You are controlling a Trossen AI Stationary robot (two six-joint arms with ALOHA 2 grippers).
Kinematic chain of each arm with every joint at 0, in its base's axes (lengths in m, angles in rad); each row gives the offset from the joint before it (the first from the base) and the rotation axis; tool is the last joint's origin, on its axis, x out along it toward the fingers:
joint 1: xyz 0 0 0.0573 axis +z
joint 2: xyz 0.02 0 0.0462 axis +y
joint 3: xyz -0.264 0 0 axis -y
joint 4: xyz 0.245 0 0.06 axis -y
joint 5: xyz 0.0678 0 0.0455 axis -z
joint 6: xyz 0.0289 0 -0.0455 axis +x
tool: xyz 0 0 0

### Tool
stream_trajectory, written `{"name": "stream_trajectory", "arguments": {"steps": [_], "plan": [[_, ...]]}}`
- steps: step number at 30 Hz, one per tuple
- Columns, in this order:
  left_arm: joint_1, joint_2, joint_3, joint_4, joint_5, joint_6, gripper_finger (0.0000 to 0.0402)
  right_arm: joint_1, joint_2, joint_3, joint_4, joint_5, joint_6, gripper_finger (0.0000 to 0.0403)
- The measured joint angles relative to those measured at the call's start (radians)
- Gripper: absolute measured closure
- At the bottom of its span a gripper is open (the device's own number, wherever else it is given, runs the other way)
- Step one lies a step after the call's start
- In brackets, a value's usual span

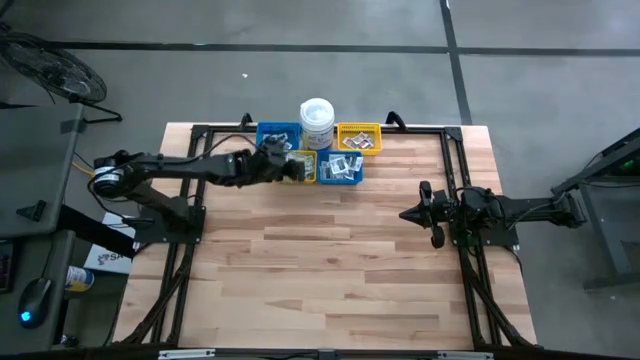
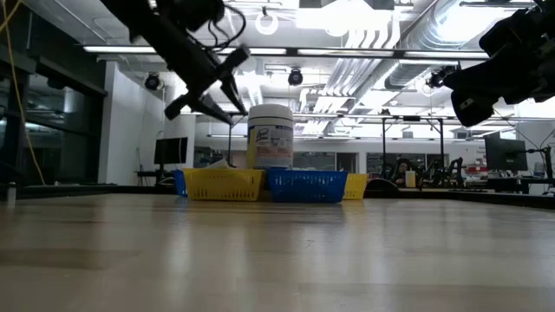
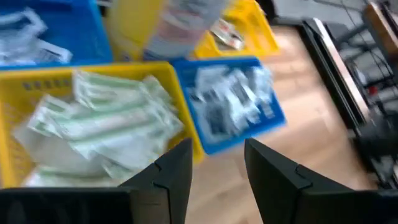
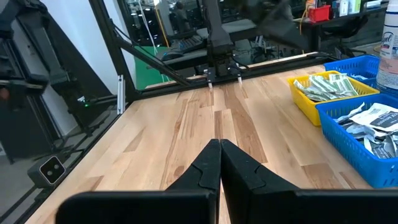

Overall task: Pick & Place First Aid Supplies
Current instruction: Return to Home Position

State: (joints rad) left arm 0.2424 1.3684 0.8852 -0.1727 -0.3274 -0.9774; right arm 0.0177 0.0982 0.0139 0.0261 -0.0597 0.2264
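Left wrist view: crumpled green-and-white packets (image 3: 112,118) heap the yellow bin (image 3: 93,70) beneath the empty, parted left gripper (image 3: 217,149); right gripper (image 4: 219,146) waits, pinched closed.

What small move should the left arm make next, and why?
Probably lift and draw back toward its own side. The left gripper hangs open and empty above the yellow bin, where the green-and-white strips already lie. The right gripper is shut and parked at the right of the table.

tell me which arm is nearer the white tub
Left. The left arm reaches over the bins, jaws open beside the white tub; the right arm waits well off by the table's right edge, jaws shut.
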Motion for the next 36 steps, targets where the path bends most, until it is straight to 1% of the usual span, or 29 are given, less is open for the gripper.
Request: {"name": "stream_trajectory", "arguments": {"steps": [10, 12, 14, 16, 17, 18, 21, 23, 25, 29, 33, 36], "plan": [[-0.302, -0.020, 0.000, 0.001, -0.174, -0.011, 0.0254, 0.000, 0.000, 0.000, 0.000, 0.000, 0.000, 0.0402], [-0.354, -0.020, 0.000, 0.000, -0.196, 0.031, 0.0254, 0.000, 0.000, 0.000, 0.000, 0.000, 0.000, 0.0402], [-0.384, -0.021, -0.001, 0.002, -0.188, 0.097, 0.0254, 0.000, 0.000, 0.000, 0.000, 0.000, 0.000, 0.0402], [-0.387, -0.063, -0.041, 0.058, -0.116, 0.174, 0.0254, 0.000, 0.000, 0.000, 0.000, 0.000, 0.000, 0.0402], [-0.379, -0.098, -0.079, 0.122, -0.067, 0.216, 0.0254, 0.000, 0.000, 0.000, 0.000, 0.000, 0.000, 0.0402], [-0.365, -0.134, -0.122, 0.223, -0.011, 0.262, 0.0254, 0.000, 0.000, 0.000, 0.000, 0.000, 0.000, 0.0402], [-0.315, -0.253, -0.295, 0.467, 0.112, 0.365, 0.0254, 0.000, 0.001, 0.000, -0.001, 0.000, 0.000, 0.0402], [-0.286, -0.338, -0.410, 0.556, 0.160, 0.394, 0.0254, 0.000, 0.002, 0.000, 0.000, 0.000, 0.000, 0.0402], [-0.257, -0.434, -0.515, 0.589, 0.197, 0.406, 0.0254, 0.000, 0.005, 0.000, 0.000, 0.000, 0.000, 0.0402], [-0.207, -0.622, -0.689, 0.584, 0.247, 0.405, 0.0254, 0.000, 0.011, 0.000, 0.000, 0.000, 0.000, 0.0402], [-0.181, -0.799, -0.791, 0.589, 0.311, 0.414, 0.0254, 0.000, 0.010, 0.000, 0.000, 0.000, 0.000, 0.0402], [-0.177, -0.891, -0.834, 0.588, 0.379, 0.459, 0.0254, 0.000, 0.010, 0.000, 0.000, 0.000, 0.000, 0.0402]]}}
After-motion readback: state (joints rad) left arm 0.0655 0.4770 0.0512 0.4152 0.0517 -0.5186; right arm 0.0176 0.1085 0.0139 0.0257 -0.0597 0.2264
